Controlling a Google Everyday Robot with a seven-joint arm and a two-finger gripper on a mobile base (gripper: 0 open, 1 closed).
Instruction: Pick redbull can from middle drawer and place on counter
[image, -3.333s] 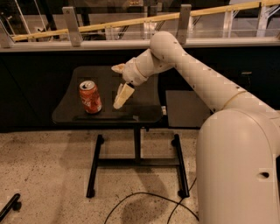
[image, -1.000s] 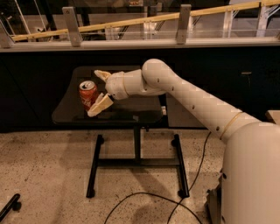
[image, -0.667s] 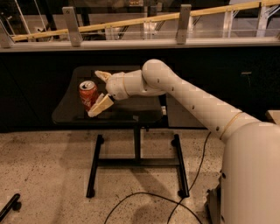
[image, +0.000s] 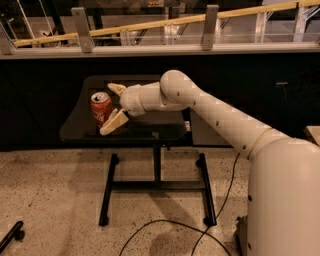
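A black cable (image: 165, 223) loops on the floor under the dark counter (image: 155, 131). On its left part the red can (image: 101, 110) stands upright, long axis vertical, silver top up, with no drawer around it. The gripper (image: 108, 109) reaches in from the can's right, jaws spread wide: one low in front of the can, the other behind its top. Closing should catch it, I'd judge.
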